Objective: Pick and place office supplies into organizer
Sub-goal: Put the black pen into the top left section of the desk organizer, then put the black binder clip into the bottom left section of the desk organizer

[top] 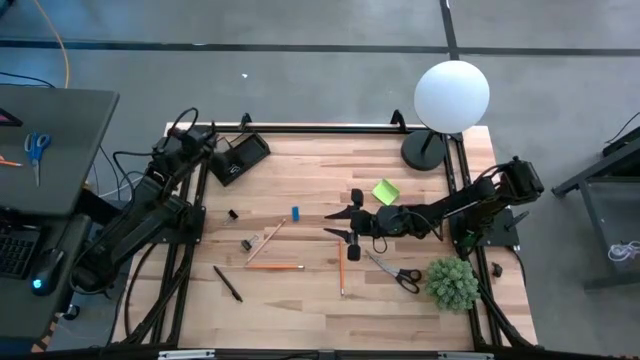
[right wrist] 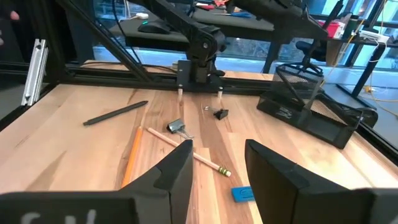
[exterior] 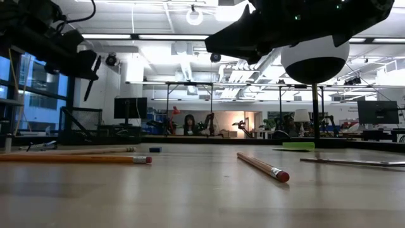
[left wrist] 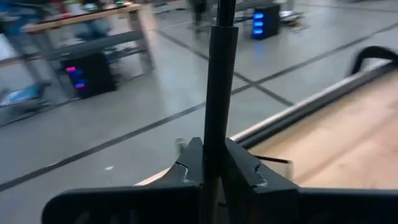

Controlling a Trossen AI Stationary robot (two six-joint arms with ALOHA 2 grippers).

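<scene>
Over mid-counter (top: pixel 300 310) we hold the right end effector (top: pixel 342 224) spread and empty, arm raised and stretched from the right edge. A nearby supply, the blue eraser (right wrist: pixel 243 194), lies flat, so our fingers could skid over it or knock the wooden pencil (right wrist: pixel 189 153) beside it. Our left end effector (left wrist: pixel 210 163), pressed together, is moving, raised, near the organizer (top: pixel 237 158), which sits at the far-left corner.

We saw bare tabletop (top: pixel 300 310) along the near edge, open for passage. Mid-table, pencils (top: pixel 273 266), clips (top: pixel 246 244) and the eraser (top: pixel 296 212) lay scattered between the arms. The lamp (top: pixel 450 95) and plant (top: pixel 451 283) crowded the right side; the organizer (top: pixel 238 158) blocked the far-left corner.
</scene>
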